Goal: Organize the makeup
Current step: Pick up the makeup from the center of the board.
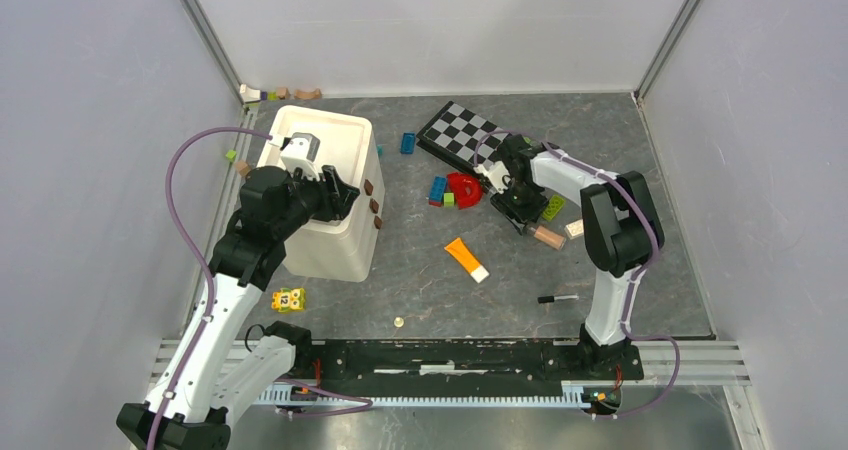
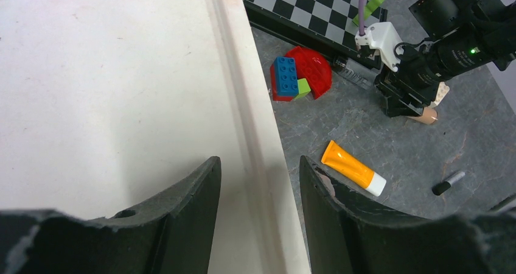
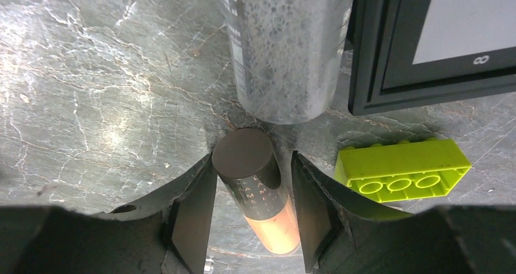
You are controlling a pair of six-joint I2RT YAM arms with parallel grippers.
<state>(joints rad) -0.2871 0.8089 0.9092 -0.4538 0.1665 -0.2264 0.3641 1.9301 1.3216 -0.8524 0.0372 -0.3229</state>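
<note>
My right gripper [image 1: 520,206] [image 3: 252,161] is open with its jaws either side of the clear peach-filled tube [image 3: 261,201], which has a dark cap and lies on the table [image 1: 546,236]. A grey clear tube [image 3: 280,42] lies just ahead of it. My left gripper [image 1: 338,192] [image 2: 258,164] is open and empty above the right rim of the white bin [image 1: 335,250] [image 2: 122,91]. The orange tube with a white cap [image 1: 467,260] [image 2: 353,167] lies mid-table. The thin black-capped pen [image 1: 557,298] [image 2: 449,181] lies nearer the front. A small pale brick [image 1: 575,229] lies beside the peach tube.
The checkerboard [image 1: 465,135] [image 3: 438,36] lies just behind my right gripper, with a lime brick [image 1: 553,207] [image 3: 401,167] at its right. A red piece and blue brick [image 1: 455,190] lie left of it. A yellow brick [image 1: 288,299] sits in front of the bin.
</note>
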